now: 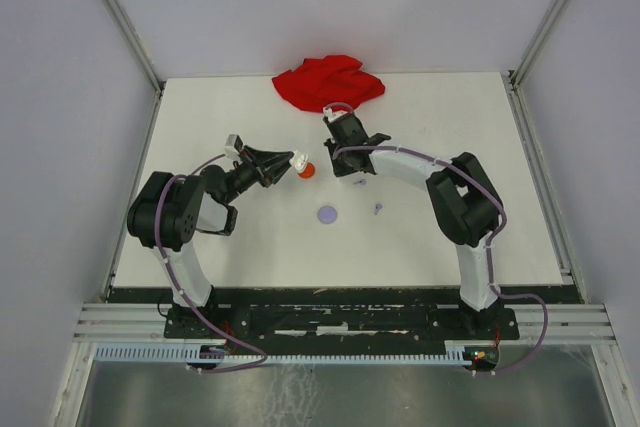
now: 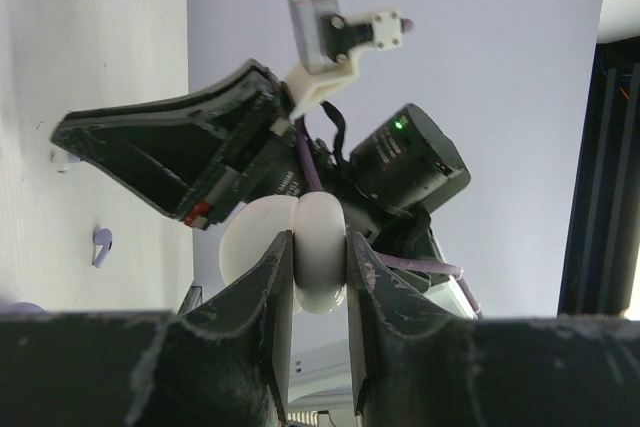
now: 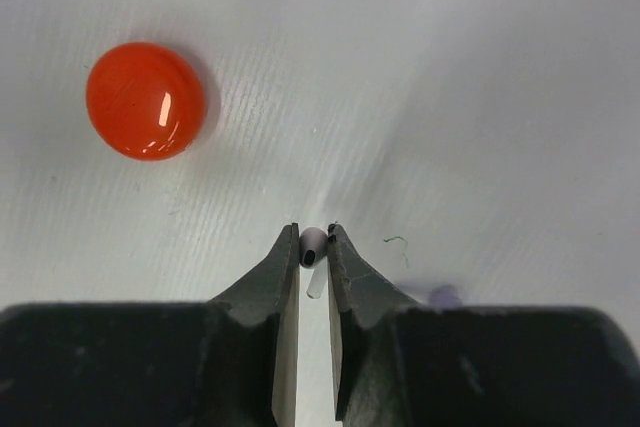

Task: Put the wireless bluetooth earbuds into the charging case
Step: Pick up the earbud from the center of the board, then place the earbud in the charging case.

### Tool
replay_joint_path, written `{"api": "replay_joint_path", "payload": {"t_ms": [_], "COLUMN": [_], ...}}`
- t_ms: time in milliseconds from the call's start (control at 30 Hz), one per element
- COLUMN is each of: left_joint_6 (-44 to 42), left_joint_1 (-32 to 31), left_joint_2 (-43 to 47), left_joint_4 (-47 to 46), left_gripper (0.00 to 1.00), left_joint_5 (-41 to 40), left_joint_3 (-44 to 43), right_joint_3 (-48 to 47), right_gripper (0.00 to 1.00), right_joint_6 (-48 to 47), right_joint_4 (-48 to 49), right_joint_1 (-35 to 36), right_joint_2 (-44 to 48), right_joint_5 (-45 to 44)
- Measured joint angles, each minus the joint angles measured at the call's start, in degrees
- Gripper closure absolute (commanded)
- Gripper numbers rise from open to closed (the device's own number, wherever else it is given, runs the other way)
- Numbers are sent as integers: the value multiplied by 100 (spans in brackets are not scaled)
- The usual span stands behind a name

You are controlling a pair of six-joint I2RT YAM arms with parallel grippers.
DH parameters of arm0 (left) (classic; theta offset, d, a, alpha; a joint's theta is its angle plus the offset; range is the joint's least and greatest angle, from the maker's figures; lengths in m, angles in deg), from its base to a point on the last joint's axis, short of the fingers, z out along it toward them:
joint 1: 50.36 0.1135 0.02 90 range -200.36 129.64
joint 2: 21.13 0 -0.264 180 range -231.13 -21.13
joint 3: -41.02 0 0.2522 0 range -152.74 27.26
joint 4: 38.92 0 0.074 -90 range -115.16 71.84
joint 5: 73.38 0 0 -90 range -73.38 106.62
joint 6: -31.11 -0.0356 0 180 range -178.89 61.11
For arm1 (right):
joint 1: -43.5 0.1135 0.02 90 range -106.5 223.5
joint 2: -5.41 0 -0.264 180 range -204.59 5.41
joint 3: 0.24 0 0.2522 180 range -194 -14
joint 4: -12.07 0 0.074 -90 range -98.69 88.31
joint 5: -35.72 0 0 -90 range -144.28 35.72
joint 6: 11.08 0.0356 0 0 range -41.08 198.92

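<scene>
The left claw (image 2: 320,247) was squeezed shut on the white case (image 2: 322,215). It held the case up off the table (image 1: 450,227), out in the space between the two arms. I think it was held up like that so the other arm could reach it and drop an earbud in. The case looked like two round halves. I could not see inside it, so I could not tell if anything was in there yet.

The right claw (image 3: 312,235) was pinched tight on a tiny white earbud (image 3: 313,244), right at its tips and very low by the table. I could not tell if the earbud was lifted or touching the table. A grip at the very tips made sense for such a little thing.

A red round disc (image 3: 146,100) lay on the table near that claw. It was closed, so whatever it had inside was hidden. A purple disc (image 1: 328,214) and a purple earbud (image 1: 377,209) lay a bit apart, nearer the arms' bases. A red cloth (image 1: 328,80) sat at the far edge.
</scene>
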Motion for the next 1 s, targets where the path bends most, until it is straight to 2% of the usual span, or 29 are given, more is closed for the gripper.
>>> {"api": "replay_joint_path", "payload": {"t_ms": [267,533,633,833,1000], "left_joint_6": [0,0,7,52,96], "left_joint_1": [-11,-142,-232,-450,-560], "left_joint_2": [-57,-332,-407,-584,-756], "left_joint_4": [-2,7,13,15,22], "left_gripper": [97,97,97,97,97], "left_joint_5": [22,2,-26,-48,-55], "left_joint_3": [0,-79,-170,-415,-496], "right_joint_3": [1110,2295,2935,4297,4778], "right_gripper": [93,92,95,100,100], "right_joint_6": [-284,-601,-793,-1283,-1589], "right_joint_4": [1220,2715,3574,6092,7652], "right_joint_1": [4,11,20,57,85], "right_joint_2": [1370,2330,2583,2710,2708], "right_joint_5": [-179,-142,-11,514,994]}}
